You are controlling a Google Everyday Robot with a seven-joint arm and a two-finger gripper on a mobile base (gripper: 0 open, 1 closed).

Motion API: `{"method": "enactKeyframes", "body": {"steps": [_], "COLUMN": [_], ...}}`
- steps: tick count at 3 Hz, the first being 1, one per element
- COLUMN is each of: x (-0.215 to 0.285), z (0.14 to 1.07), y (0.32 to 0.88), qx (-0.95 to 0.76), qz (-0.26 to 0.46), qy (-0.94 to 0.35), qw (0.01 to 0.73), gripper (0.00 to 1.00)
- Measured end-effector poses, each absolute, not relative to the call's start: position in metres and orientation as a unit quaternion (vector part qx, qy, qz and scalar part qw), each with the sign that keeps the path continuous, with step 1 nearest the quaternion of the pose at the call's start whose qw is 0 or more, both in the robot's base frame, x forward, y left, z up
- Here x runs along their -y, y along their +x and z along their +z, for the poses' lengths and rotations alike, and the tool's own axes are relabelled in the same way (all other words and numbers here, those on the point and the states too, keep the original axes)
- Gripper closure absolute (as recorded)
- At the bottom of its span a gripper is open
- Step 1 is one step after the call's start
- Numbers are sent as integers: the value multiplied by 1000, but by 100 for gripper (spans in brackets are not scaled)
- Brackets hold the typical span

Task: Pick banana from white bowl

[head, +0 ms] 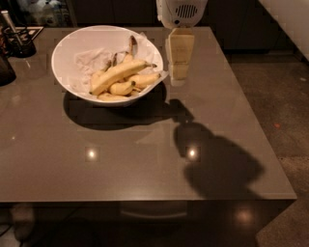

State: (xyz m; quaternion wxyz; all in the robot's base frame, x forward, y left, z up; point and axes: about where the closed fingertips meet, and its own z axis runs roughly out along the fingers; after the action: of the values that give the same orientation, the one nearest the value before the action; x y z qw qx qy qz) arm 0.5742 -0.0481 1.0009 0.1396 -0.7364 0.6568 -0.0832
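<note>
I see my cream gripper (pixel 178 77) hanging just beside the glossy white bowl (pixel 63 79), with the yellow, dark-tipped banana (pixel 120 75) left of it on white paper (pixel 89 60), above a grey-brown table (pixel 145 169).

Gripper (pixel 179 67), upper centre of view: cream, blocky segments beneath a rounded white wrist housing (pixel 166 15) with a slotted grille (pixel 187 10)

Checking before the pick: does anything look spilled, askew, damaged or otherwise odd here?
Nothing stands out. The white bowl sits upright on the table, the banana lies across shorter bananas on crumpled paper inside it, nothing spilled. The tool hangs just beside the bowl's rim.
</note>
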Motion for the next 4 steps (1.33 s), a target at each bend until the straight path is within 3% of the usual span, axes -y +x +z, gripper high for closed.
{"method": "enactKeyframes", "body": {"steps": [2, 4], "x": [21, -38], "z": [1006, 1000], "y": [597, 635], "qx": [-638, -593], "qz": [-78, -66], "qy": [-748, -785], "qw": [169, 167], "gripper": [0, 12]}}
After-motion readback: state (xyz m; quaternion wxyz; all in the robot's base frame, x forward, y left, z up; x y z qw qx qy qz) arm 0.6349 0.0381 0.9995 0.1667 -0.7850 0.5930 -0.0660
